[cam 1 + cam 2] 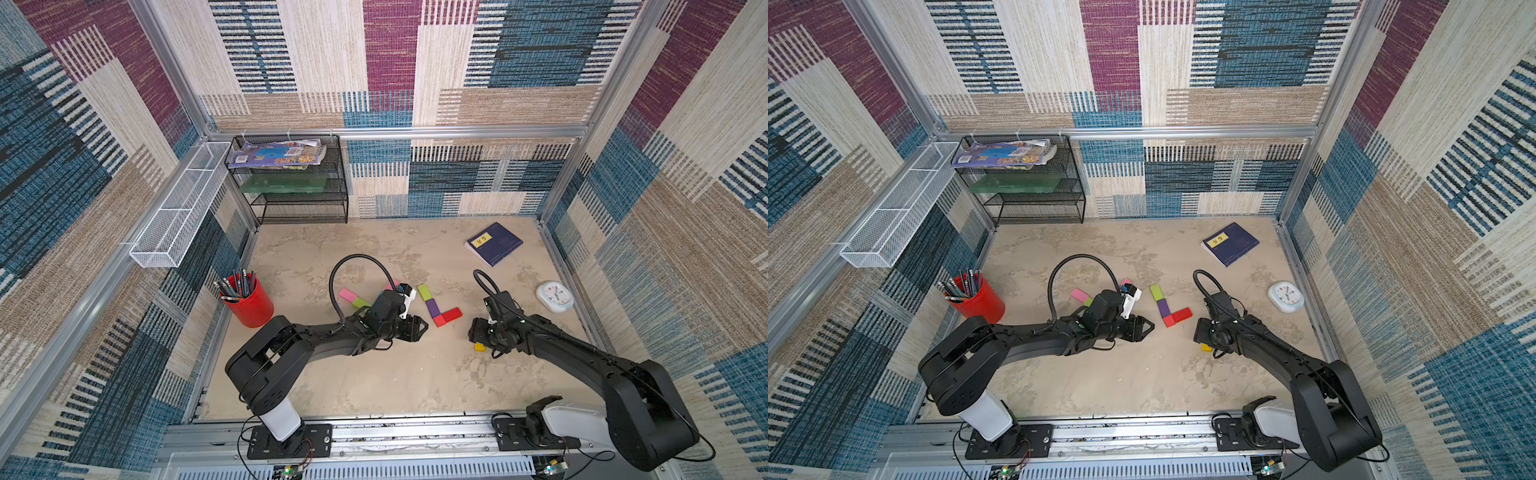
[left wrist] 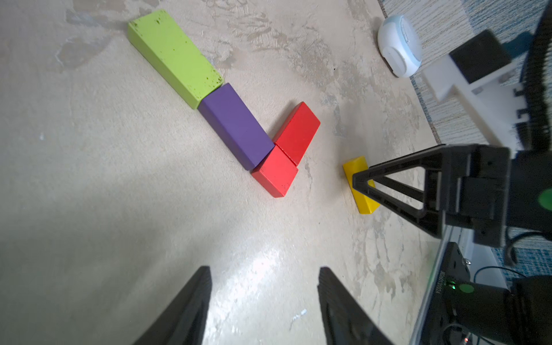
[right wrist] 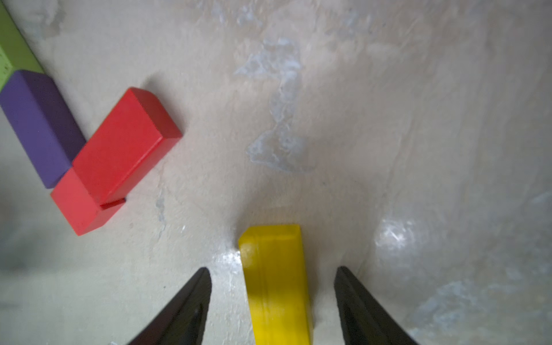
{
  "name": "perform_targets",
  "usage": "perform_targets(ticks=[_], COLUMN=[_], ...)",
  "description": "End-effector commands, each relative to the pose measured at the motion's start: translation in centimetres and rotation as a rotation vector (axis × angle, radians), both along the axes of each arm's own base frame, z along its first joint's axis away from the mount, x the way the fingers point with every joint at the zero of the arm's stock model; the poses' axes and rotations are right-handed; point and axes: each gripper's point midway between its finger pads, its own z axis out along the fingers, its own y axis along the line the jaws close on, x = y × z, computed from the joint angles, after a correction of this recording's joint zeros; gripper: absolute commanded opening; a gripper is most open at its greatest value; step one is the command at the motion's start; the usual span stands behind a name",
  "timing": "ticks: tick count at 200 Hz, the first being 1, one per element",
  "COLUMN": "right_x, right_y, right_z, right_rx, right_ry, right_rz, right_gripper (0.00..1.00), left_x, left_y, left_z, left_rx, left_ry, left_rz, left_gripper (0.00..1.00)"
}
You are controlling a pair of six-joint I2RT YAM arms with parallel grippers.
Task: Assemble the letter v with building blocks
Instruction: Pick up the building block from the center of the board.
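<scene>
A lime green block [image 1: 424, 292], a purple block [image 1: 432, 307] and a red square block [image 1: 439, 321] lie end to end, and a red rectangular block [image 1: 452, 314] angles off the square. My left gripper [image 2: 264, 270] hovers open over bare floor to the left of this row, holding nothing. My right gripper [image 3: 272, 268] is open astride a yellow block [image 3: 276, 283], with a gap on each side. A pink block [image 1: 347, 295] and another green block [image 1: 360, 302] lie behind the left arm, partly hidden.
A red pencil cup [image 1: 249, 305] stands at the left. A dark blue book [image 1: 493, 243] and a white clock [image 1: 555, 296] lie at the right. A black mesh shelf [image 1: 291, 183] stands at the back left, with a white wire basket [image 1: 178, 212] on the left wall.
</scene>
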Motion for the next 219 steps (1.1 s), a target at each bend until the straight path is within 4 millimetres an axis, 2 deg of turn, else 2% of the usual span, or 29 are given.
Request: perform_targets(ticks=[1,16,42,76,140,148,166,186,205,219], right_x=[0.3,0.1,-0.3,-0.9,-2.7,-2.9,-3.1,-2.8,-1.5,0.1], right_y=[0.3,0.4,-0.6,-0.6,-0.4,-0.3,0.1,0.3,0.6,0.8], right_z=[-0.7,-1.2,-1.8,-1.7,-2.0,-2.2,-2.5,-2.5,-1.4,0.2], right_rx=[-0.022,-0.053,-0.151,-0.184,-0.223,-0.224,-0.226,-0.228,-0.234,-0.239], right_ry=[0.003,0.024,0.066,0.089,0.131,0.138,0.152,0.144,0.102,0.050], right_rz=[0.001,0.006,-0.012,-0.006,-0.004,0.003,0.015,0.022,0.027,0.022], right_gripper=[0.69,0.68,0.61,0.56,0.54,0.50,0.28,0.14,0.11,0.10], left_x=[0.7,0.9,1.2,1.5,1.5,1.4,1.3,1.2,1.2,1.2], left_y=[-0.3,-0.1,0.2,0.2,-0.3,-0.3,-0.4,-0.4,-0.4,-0.4], left_z=[1.5,1.8,2.1,2.0,1.7,1.6,1.9,2.1,2.4,2.7], left_rx=[-0.040,-0.041,-0.032,-0.029,-0.031,-0.031,-0.038,-0.037,-0.031,-0.028], left_ry=[-0.046,-0.054,-0.059,-0.051,-0.031,-0.028,-0.031,-0.035,-0.043,-0.048], left_rz=[0.012,0.018,0.024,0.020,0.006,0.004,-0.008,-0.014,-0.020,-0.024], left_gripper=[0.63,0.63,0.62,0.62,0.60,0.60,0.59,0.59,0.59,0.58])
